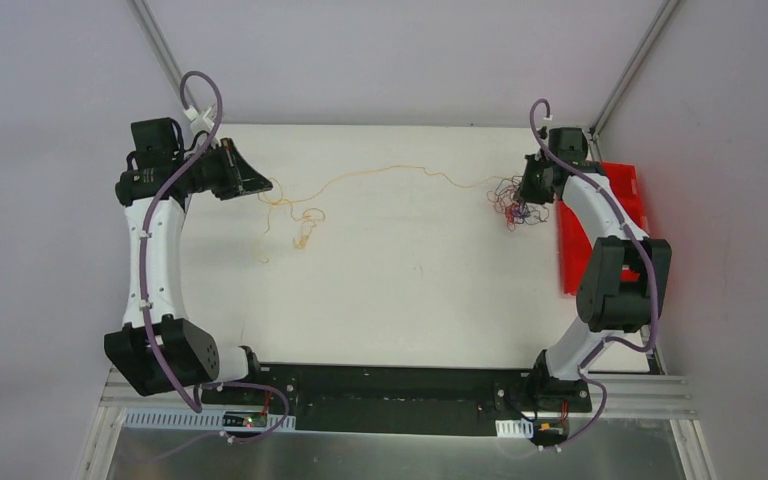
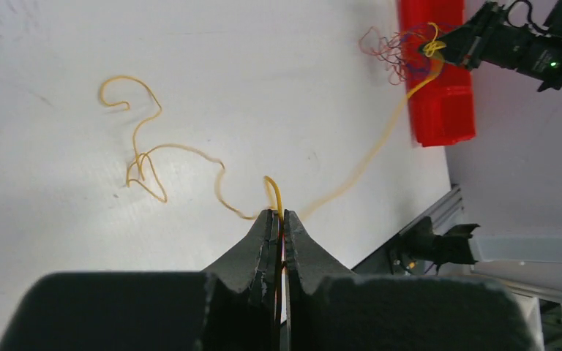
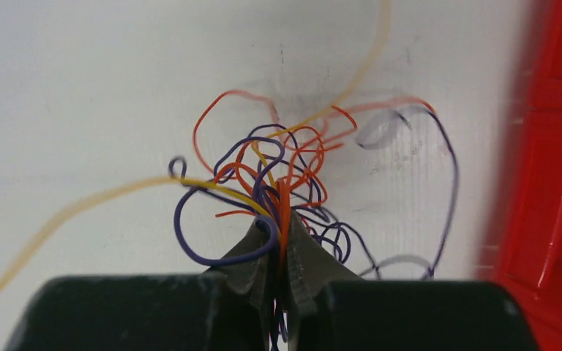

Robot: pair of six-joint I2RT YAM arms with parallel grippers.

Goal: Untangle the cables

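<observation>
1. The left jaws were clamped together on a thin orange-yellow wire (image 2: 276, 199) at the far left of the white bench (image 1: 410, 300).
2. The right jaws were pinched shut on a knotted bundle of red and blue-purple wires (image 3: 285, 183) at the far right, just beside a red plastic bin (image 1: 620, 190).
3. The yellow wire spanned the bench between them, one end in the knot.
4. As I judged it, one strand was mostly drawn out, and the knot was not yet separated.

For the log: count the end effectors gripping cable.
2. The left end effector pinches the yellow cable; the right end effector clamps the tangle beside the red bin.
</observation>
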